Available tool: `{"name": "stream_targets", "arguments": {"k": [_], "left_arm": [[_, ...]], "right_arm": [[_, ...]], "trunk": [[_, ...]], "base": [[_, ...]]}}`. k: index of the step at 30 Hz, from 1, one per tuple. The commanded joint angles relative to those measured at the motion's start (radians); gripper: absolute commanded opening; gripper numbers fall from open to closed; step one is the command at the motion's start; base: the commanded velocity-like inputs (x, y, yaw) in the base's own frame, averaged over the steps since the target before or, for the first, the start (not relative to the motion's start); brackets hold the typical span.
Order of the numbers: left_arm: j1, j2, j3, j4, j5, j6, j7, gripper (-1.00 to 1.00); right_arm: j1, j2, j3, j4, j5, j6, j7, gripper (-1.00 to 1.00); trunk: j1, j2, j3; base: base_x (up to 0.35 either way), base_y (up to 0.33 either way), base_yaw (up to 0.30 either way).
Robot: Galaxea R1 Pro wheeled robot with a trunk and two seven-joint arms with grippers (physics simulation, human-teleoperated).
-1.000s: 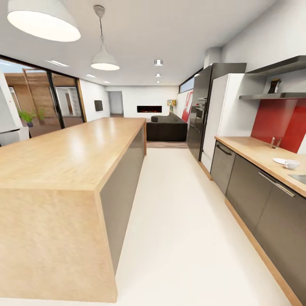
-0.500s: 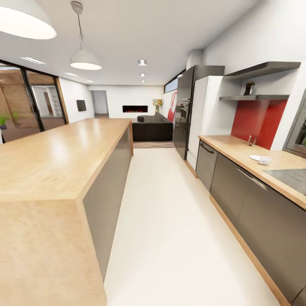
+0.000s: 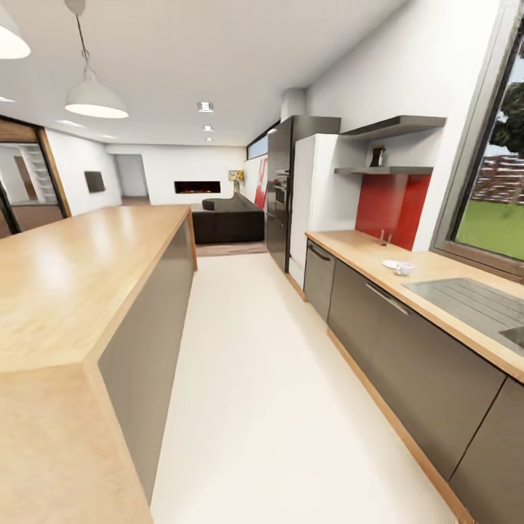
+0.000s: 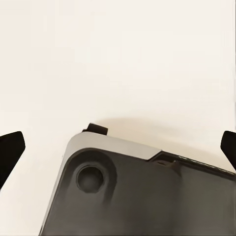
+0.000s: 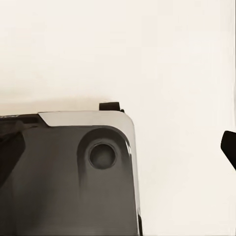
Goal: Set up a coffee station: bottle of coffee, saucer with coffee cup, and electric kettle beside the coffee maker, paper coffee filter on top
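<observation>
Both arms hang over the robot's base and pale floor; left gripper and right gripper gape wide, holding nothing. Judged step: driving to the counter. Cup touches saucer there; bottle on shelf above. Next: approach, reach up.

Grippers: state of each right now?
Left gripper: open, holding nothing.
Right gripper: both fingertips visible at the frame edges, nothing held; wide open.

Spread jaws above robot base
</observation>
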Motion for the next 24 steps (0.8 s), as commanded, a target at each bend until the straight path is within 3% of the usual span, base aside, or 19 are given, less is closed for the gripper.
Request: {"name": "stream_targets", "arguments": {"k": [1,8,11,12,13,14,18,24], "left_arm": [[0.000,0.000,0.000,0.000,0.004,-0.002,-0.001,1.00],[0.000,-0.004,-0.001,-0.009,-0.006,0.021,0.027,1.00],[0.000,-0.002,0.001,-0.074,-0.009,0.115,0.030,1.00],[0.000,-0.004,-0.001,-0.096,-0.019,0.160,0.032,1.00],[0.000,-0.009,-0.004,-0.118,-0.059,0.221,0.032,1.00],[0.000,-0.011,-0.003,-0.122,-0.084,0.234,0.032,1.00],[0.000,-0.013,0.007,-0.123,-0.125,0.209,0.035,1.00],[0.000,-0.012,0.011,-0.100,-0.129,0.160,0.037,1.00]], "right_arm": [[0.000,-0.001,0.005,0.000,-0.012,-0.003,-0.001,1.00],[0.000,-0.002,0.005,0.000,-0.039,-0.004,-0.001,1.00],[0.000,-0.003,0.005,0.000,-0.044,-0.007,-0.001,1.00],[0.000,-0.003,0.005,0.000,-0.047,-0.007,-0.001,1.00],[0.000,-0.004,0.005,0.000,-0.056,-0.007,-0.001,1.00],[0.000,-0.004,0.005,0.000,-0.059,-0.007,-0.001,1.00],[0.000,-0.004,0.005,0.000,-0.064,-0.007,-0.001,1.00],[0.000,-0.003,0.005,0.000,-0.067,-0.007,-0.001,1.00]], "trunk": [[-0.004,0.007,0.002],[-0.031,0.056,0.024],[-0.042,0.077,0.034],[-0.046,0.084,0.038],[-0.050,0.091,0.041],[-0.054,0.098,0.045],[-0.069,0.126,0.060],[-0.092,0.168,0.085]], "base": [[0.000,0.000,-0.300],[0.000,0.000,-0.300],[0.000,0.000,-0.300],[0.000,0.000,-0.300],[0.000,0.000,-0.300],[0.000,0.000,-0.300],[0.000,0.000,-0.290],[0.000,0.000,-0.278]]}}
